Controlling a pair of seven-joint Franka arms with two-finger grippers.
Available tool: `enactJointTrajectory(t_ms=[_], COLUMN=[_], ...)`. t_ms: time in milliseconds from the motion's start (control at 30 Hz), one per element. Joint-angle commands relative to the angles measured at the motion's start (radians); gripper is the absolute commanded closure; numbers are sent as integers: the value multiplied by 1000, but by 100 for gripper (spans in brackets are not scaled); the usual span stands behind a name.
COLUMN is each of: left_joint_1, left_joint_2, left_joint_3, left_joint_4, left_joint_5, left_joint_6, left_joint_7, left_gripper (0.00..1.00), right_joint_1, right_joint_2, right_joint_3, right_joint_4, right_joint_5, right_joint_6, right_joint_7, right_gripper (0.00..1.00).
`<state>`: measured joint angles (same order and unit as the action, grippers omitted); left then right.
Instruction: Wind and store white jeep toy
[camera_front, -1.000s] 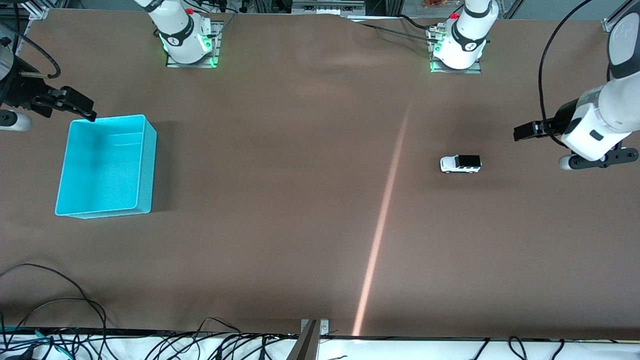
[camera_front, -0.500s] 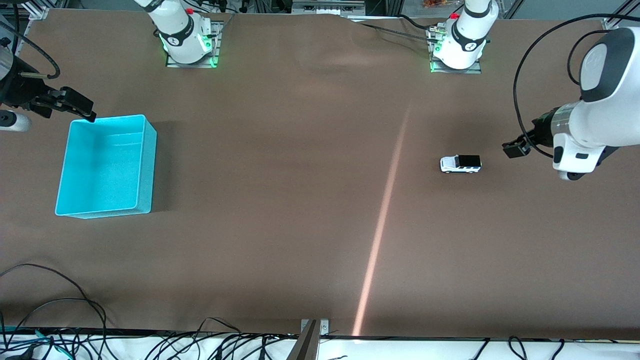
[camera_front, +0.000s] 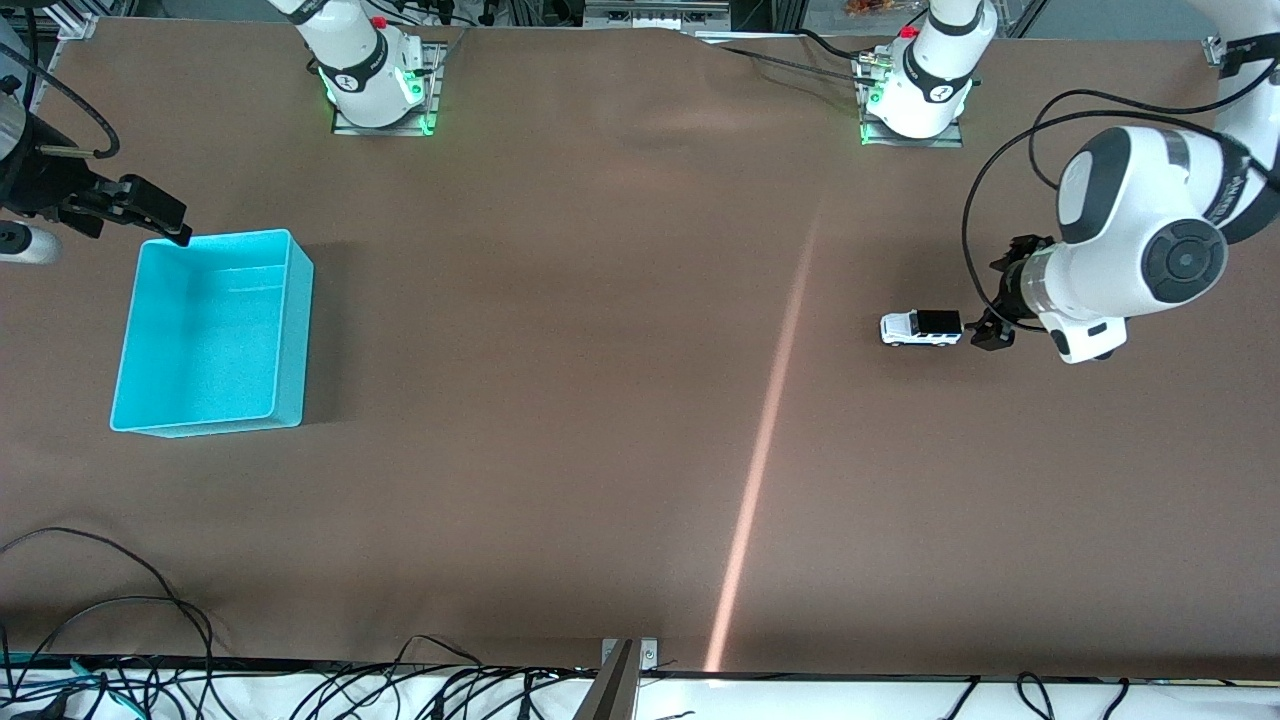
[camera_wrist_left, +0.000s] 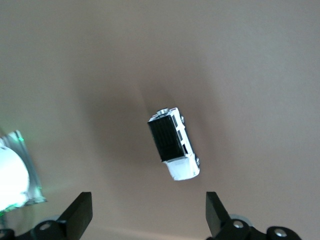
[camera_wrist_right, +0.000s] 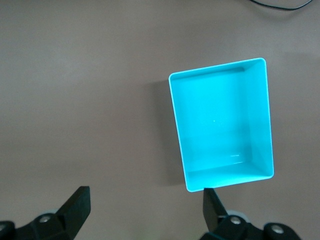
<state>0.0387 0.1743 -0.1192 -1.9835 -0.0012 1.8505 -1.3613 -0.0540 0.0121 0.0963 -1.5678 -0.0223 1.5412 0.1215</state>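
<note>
The white jeep toy (camera_front: 921, 327) stands on its wheels on the brown table toward the left arm's end, black roof up. My left gripper (camera_front: 1003, 292) hangs open well above the jeep, not touching it. In the left wrist view the jeep (camera_wrist_left: 173, 150) lies ahead of the open, empty left gripper (camera_wrist_left: 147, 210). The cyan bin (camera_front: 210, 330) sits empty toward the right arm's end. My right gripper (camera_front: 160, 215) waits open and empty over the table at the bin's corner. The right wrist view shows the bin (camera_wrist_right: 222, 125) beside the open right gripper (camera_wrist_right: 145, 205).
Both arm bases (camera_front: 378, 90) (camera_front: 915, 95) stand along the table's edge farthest from the front camera. Loose black cables (camera_front: 120, 620) and a metal bracket (camera_front: 620, 680) lie along the edge nearest that camera. A pale streak of light (camera_front: 770, 440) crosses the table.
The left arm has swung in and down toward the jeep, bringing its gripper from farther away to still well above the toy. The jeep, bin and right arm have not moved.
</note>
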Motion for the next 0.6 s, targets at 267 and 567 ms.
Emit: enactJointTrajectory(t_ms=[267, 567], left_joint_1=[10, 10], left_joint_2=[0, 88], left_joint_3=[3, 1], left_joint_4=[-250, -297], left_joint_5=[24, 109], left_joint_6=[355, 490], left_joint_7=[-309, -458], left_gripper=[0, 0], right_joint_1=[-6, -7], right_joint_2=[12, 12], right_joint_3=[5, 3], right_joint_4=[20, 20], right_joint_5=[-7, -7], right_joint_6=[-3, -3], right_joint_7=[4, 4], right_gripper=[0, 0])
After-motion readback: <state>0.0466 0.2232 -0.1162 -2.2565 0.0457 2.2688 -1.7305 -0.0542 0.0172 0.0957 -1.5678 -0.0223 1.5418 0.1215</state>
